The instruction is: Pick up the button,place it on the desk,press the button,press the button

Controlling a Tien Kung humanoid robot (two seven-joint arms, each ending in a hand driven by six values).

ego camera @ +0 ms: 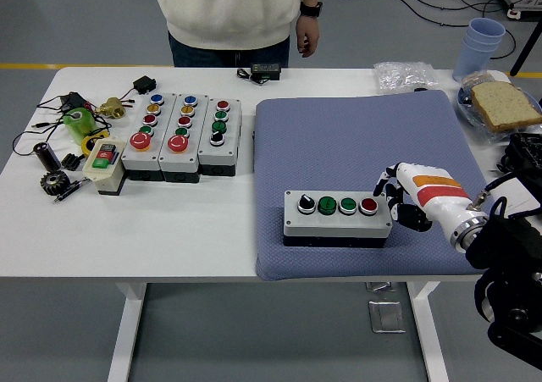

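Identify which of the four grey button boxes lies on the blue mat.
The four-button box lying crosswise beside the right hand is the only one on the blue mat. The other three boxes stand together on bare table at the left.

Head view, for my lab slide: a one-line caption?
Right hand beside the four-button box on the blue mat, its red button uncovered.
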